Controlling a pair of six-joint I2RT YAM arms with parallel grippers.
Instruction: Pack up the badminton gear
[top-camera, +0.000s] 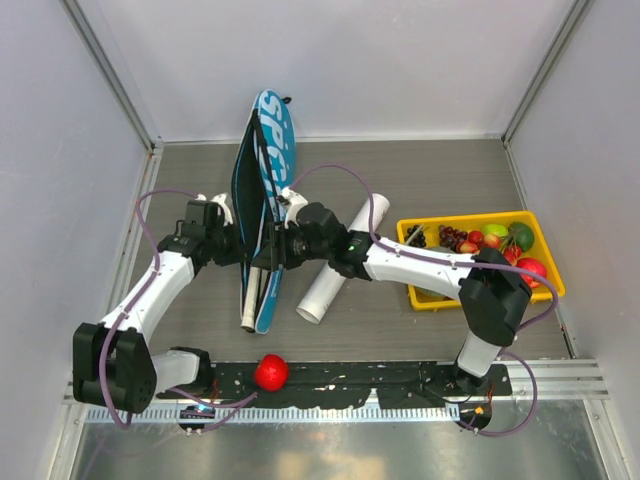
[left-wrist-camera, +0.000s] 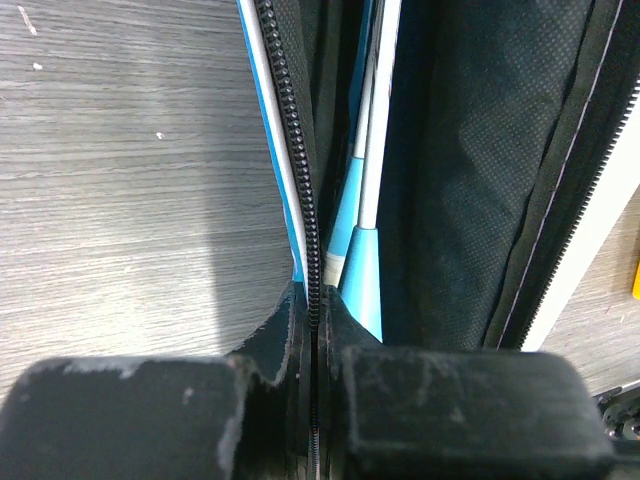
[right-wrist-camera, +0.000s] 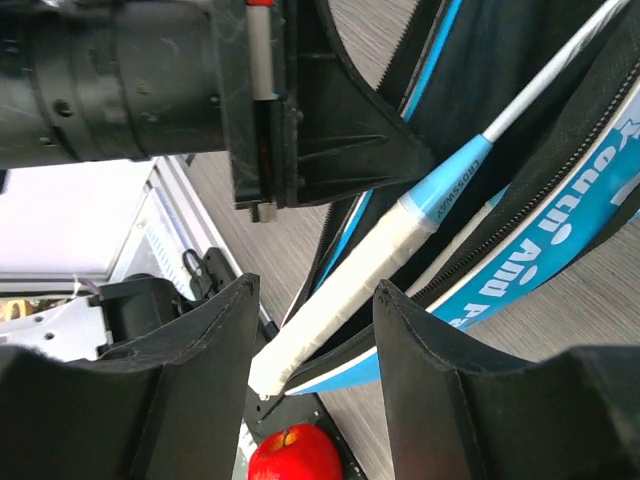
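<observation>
Racket bag, blue, lies lengthwise mid-bench, narrow end toward my bases, dark lining showing along the open zip side. Contents: two rackets with light-blue collars and a pale wrapped handle that pokes out of the bag's near end. In the left wrist view a white shaft runs down into the black interior, with a thinner blue line beside it. Writing: from above, big white "SP" and part of a third letter on the bag. In the right wrist view, white "outh And" on the blue panel, both ends cut off. There is small lettering on one racket collar, too soft to read with confidence. Left jaws are clenched on the racket bag's zipper edge, the teeth running straight between the pads. Right jaws are released, spread to either side of the pale handle; contact I cannot tell. White tube lies slanted on the bench just right of the bag, outside it, partly under my right arm. Yellow tray, well right, holds fruit: dark grapes, red and green pieces. Red apple sits on the black strip at the bench's near edge.
</observation>
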